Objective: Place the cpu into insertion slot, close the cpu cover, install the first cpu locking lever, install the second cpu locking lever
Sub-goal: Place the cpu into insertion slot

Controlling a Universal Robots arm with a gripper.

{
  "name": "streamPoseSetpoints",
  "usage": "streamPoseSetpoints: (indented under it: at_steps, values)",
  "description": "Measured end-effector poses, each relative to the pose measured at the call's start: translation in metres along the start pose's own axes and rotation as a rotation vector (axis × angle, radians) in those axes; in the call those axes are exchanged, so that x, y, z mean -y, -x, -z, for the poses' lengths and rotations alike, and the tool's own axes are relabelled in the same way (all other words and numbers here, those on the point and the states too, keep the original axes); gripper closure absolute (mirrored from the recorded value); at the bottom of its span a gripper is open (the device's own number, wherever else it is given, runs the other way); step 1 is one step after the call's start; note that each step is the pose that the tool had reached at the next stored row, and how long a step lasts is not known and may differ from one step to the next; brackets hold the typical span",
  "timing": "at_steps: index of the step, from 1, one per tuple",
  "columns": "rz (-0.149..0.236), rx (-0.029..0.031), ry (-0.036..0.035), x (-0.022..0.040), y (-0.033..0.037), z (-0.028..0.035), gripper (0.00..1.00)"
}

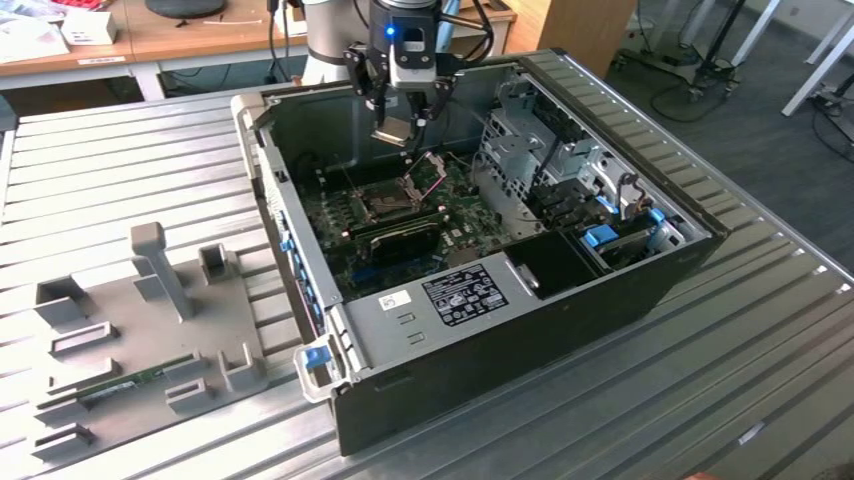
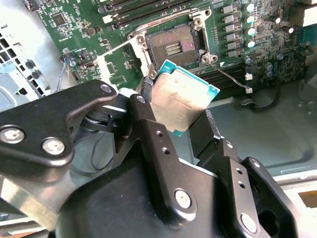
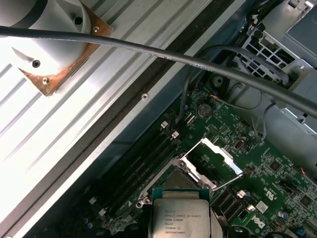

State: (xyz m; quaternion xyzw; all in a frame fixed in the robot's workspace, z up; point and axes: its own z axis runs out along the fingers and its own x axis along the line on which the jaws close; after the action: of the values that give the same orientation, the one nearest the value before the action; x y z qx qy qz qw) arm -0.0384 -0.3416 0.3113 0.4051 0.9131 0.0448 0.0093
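Placing the cpu (image 2: 181, 99) well seems to call for squaring its edges to the socket and lowering it flat, without force. The gripper (image 2: 176, 126) pinches the chip by opposite edges, fingers spread just chip-wide. Beneath and slightly ahead lies the insertion slot (image 2: 173, 47), bare. Past it, the cpu cover (image 3: 218, 153) stands raised.

An open black computer case (image 1: 534, 350) lies on a slatted metal table (image 1: 120, 170), its grey perforated drive cage (image 1: 514, 150) toward the exterior view's right. Beside the case, on the exterior view's left, a grey fixture tray (image 1: 134, 335) holds a green memory stick (image 1: 127, 383). A wooden desk (image 1: 200, 35) stands behind. In the first wrist view, a black cable (image 3: 198, 64) crosses above long black memory slots (image 3: 138, 163).
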Motion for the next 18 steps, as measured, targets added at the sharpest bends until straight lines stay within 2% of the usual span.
streamPoseSetpoints:
  at_steps: [5,18]
  values:
    - [-0.015,0.0013,0.0003,0.0000,0.0000,0.0000,0.46]
    - [-0.016,0.0014,0.0003,0.0000,0.0000,0.0000,0.46]
